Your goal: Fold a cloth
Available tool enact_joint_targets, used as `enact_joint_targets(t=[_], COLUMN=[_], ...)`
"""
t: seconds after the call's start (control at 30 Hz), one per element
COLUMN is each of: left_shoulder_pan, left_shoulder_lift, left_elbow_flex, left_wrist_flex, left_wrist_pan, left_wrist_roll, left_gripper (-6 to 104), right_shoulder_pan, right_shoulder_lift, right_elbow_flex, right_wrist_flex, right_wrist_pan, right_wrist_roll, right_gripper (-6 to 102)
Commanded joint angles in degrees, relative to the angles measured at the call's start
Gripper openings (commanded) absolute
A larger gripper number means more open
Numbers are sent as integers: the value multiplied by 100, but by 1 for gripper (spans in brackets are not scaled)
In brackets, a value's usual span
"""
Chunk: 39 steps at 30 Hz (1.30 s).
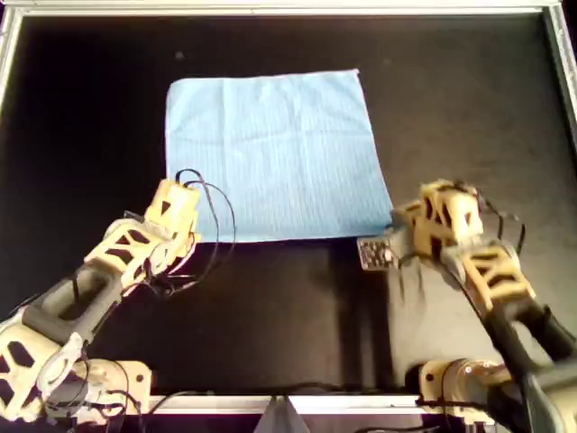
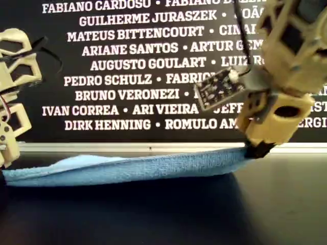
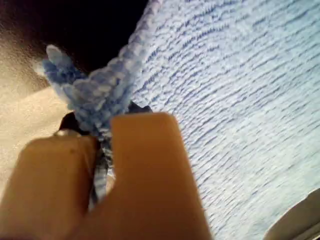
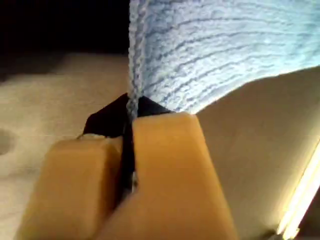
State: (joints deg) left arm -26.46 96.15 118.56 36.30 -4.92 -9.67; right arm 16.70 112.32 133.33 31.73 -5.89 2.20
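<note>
Overhead view: thin sky-blue square fabric cloth (image 1: 275,153) has its near edge lifted off the black table (image 1: 270,307), left gripper (image 3: 102,150) and right gripper (image 4: 131,150) each pinching a near corner — light, limp stuff, so corner grips suit it.

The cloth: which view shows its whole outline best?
The overhead view: the cloth lies there as a full square. The exterior view shows it edge-on, near edge lifted. Each wrist view shows only a pinched corner, in the left tool and the right tool.
</note>
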Motion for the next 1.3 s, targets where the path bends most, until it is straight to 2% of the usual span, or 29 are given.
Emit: enact_joint_targets(t=[0.0,0.13,0.37,0.47,0.7,0.8,1.27], left_shoulder_pan=[185,193,193,308,914,1072,1107], left_shoulder_lift=[299,281,246,-114,-1644,-2171,-3059], left_elbow_flex=[-53,-141,-527,-1099,-2892,-3647,-6187], left_wrist_flex=[-44,-53,-176,-176,-176,-167,-167], left_wrist_pan=[-79,-79,-79,-88,-88,-88,-79], left_wrist_roll=[26,88,756,923,949,949,949], left_gripper=[-1,-1,0,0,0,0,0], right_shoulder_pan=[-35,35,-26,-26,-53,-62,-114], right_shoulder_lift=[562,615,431,211,-1072,-1881,-4315], right_elbow_flex=[264,457,35,-378,-1723,-2479,-6029], right_wrist_flex=[-141,-141,-448,-703,-1318,-1441,-1459], right_wrist_pan=[35,35,88,123,123,123,132], right_wrist_roll=[-35,-35,-35,-44,-44,-44,-44], right_gripper=[0,0,0,0,0,0,0])
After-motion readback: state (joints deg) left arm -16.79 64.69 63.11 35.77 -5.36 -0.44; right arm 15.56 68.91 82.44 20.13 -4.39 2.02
